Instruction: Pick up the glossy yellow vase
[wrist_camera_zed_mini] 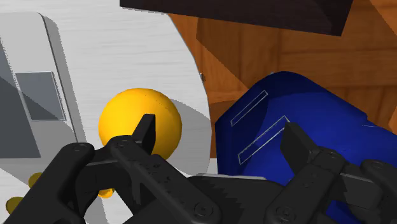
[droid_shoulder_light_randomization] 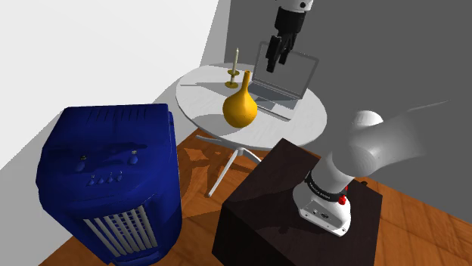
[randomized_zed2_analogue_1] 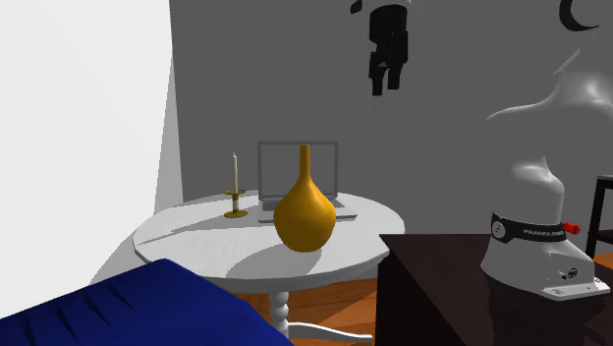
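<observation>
Sharing one table [droid_shoulder_light_randomization: 201, 107]: one vase [droid_shoulder_light_randomization: 240, 108], one laptop [droid_shoulder_light_randomization: 284, 80].

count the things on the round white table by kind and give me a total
yellow vase: 1
brass-coloured candlestick with a candle: 1
open laptop: 1
total: 3

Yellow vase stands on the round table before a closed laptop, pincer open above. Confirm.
Not quite: the laptop is open, screen raised, as the shoulder view shows. The yellow vase, round table and open pincer above are as stated.
</observation>
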Tool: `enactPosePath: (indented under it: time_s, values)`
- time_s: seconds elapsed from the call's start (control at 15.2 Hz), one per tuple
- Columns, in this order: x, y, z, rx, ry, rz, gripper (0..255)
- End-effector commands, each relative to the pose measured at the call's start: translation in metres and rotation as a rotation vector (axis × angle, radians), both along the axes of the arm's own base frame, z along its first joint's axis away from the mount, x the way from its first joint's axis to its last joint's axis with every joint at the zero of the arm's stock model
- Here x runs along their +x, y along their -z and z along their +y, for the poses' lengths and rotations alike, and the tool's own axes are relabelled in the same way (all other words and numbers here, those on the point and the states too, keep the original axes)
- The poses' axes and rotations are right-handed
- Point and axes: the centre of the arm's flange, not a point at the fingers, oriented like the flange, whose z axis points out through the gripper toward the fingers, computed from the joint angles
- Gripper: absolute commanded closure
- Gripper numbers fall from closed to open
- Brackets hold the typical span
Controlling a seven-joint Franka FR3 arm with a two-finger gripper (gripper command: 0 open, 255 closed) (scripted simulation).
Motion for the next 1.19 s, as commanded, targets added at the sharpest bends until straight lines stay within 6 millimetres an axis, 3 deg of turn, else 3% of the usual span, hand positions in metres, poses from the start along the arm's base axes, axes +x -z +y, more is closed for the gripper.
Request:
enactPosePath:
  time_s: [0.0,1.12]
  values:
    - [0.000,0.000,0.000,0.000,0.000,0.000,0]
    - [0.145,0.104,-0.123,0.021,0.144,-0.087,0]
